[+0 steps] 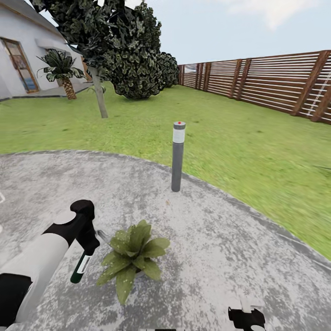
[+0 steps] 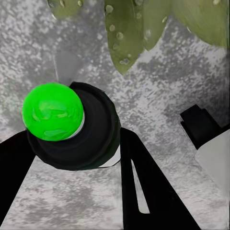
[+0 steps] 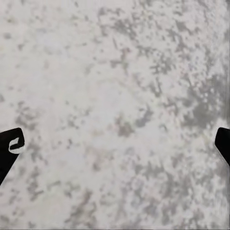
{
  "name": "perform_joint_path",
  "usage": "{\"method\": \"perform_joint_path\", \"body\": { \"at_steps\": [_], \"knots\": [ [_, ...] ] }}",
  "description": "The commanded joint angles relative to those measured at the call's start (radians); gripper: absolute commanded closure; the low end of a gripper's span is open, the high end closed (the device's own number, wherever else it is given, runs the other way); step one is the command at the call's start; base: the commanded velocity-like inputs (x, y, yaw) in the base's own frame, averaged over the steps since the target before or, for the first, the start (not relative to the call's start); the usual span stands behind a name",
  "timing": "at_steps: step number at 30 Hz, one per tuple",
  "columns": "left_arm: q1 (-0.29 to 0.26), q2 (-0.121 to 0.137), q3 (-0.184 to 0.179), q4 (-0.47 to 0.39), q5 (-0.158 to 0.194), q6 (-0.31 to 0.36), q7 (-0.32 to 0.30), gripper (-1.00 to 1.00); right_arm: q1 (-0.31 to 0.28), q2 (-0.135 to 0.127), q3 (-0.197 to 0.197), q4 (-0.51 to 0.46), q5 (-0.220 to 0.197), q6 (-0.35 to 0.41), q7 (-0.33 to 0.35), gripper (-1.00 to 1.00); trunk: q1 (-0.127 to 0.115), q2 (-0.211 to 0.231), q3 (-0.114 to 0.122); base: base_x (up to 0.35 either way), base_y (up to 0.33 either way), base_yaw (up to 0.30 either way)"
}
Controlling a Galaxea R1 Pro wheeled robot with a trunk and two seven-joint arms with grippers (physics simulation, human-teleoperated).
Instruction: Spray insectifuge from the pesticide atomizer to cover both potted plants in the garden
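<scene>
My left gripper (image 1: 87, 246) is shut on the pesticide atomizer (image 1: 81, 267), a slim dark-green bottle with a white label that hangs down just left of a potted plant (image 1: 133, 255). Seen end-on in the left wrist view, the atomizer (image 2: 72, 127) sits between the black fingers (image 2: 139, 187) with a bright green blob on it. The plant's leaves (image 2: 127, 33) lie close beyond it and carry small droplets. The second potted plant is out of view. My right gripper (image 1: 246, 318) is low at the front right, and its open jaws stand over bare stone patio (image 3: 115, 96).
A grey bollard lamp (image 1: 177, 156) with a red dot stands at the patio's far edge behind the plant. Lawn (image 1: 239, 138) rings the stone. A wooden fence (image 1: 276, 82) runs at the right. Trees (image 1: 133, 59), a palm (image 1: 62, 71) and a house (image 1: 20, 59) stand far left.
</scene>
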Motion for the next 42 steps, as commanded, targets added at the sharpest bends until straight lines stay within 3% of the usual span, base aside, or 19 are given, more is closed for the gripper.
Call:
{"method": "perform_joint_path", "body": {
  "at_steps": [1, 14, 20, 24, 26, 27, 30, 36, 42],
  "knots": [
    [-0.001, 0.001, -0.005, -0.001, -0.007, 0.010, -0.009, 1.00, 0.000, 0.000, -0.004, 0.001, 0.005, -0.003, -0.002, -1.00, 0.000, 0.000, -0.001, -0.088, -0.272, 0.277],
    [0.010, 0.000, -0.003, -0.001, -0.007, 0.011, -0.009, 1.00, 0.000, 0.000, -0.004, 0.001, 0.005, -0.003, -0.002, -1.00, 0.000, 0.000, -0.001, -0.069, -0.258, 0.277],
    [0.018, 0.012, -0.001, 0.000, -0.007, 0.010, -0.009, 1.00, 0.000, 0.000, -0.004, 0.000, 0.005, -0.003, -0.002, -1.00, 0.000, 0.000, -0.001, -0.192, -0.146, 0.249],
    [0.060, 0.014, 0.004, 0.001, 0.003, 0.010, -0.009, 1.00, 0.000, -0.001, -0.004, 0.000, 0.006, -0.004, -0.001, -1.00, 0.000, 0.000, -0.001, -0.015, -0.010, 0.038],
    [0.070, 0.011, 0.028, 0.007, 0.006, 0.014, -0.009, 1.00, 0.000, -0.002, -0.004, 0.001, 0.006, -0.004, -0.002, -1.00, 0.000, 0.000, -0.001, -0.002, -0.001, 0.004],
    [0.075, 0.011, 0.064, 0.010, 0.009, 0.015, -0.009, 1.00, 0.000, -0.003, -0.004, 0.001, 0.006, -0.004, -0.001, -1.00, 0.000, 0.000, -0.001, 0.000, 0.000, 0.001],
    [0.114, 0.011, 0.121, 0.003, 0.011, 0.014, -0.009, 1.00, 0.000, -0.003, -0.004, 0.001, 0.007, -0.003, 0.000, -1.00, 0.000, 0.000, -0.001, 0.000, 0.000, 0.000],
    [0.126, 0.017, 0.138, 0.001, 0.012, 0.011, -0.009, 1.00, 0.000, -0.001, -0.004, -0.001, 0.005, -0.004, -0.001, -1.00, 0.000, 0.000, -0.001, 0.000, -0.020, 0.060],
    [0.140, 0.006, 0.138, 0.001, 0.012, 0.007, -0.009, 1.00, 0.000, 0.000, -0.004, -0.001, 0.005, -0.004, -0.002, -1.00, 0.000, 0.000, -0.001, 0.000, -0.233, 0.259]
  ]
}}
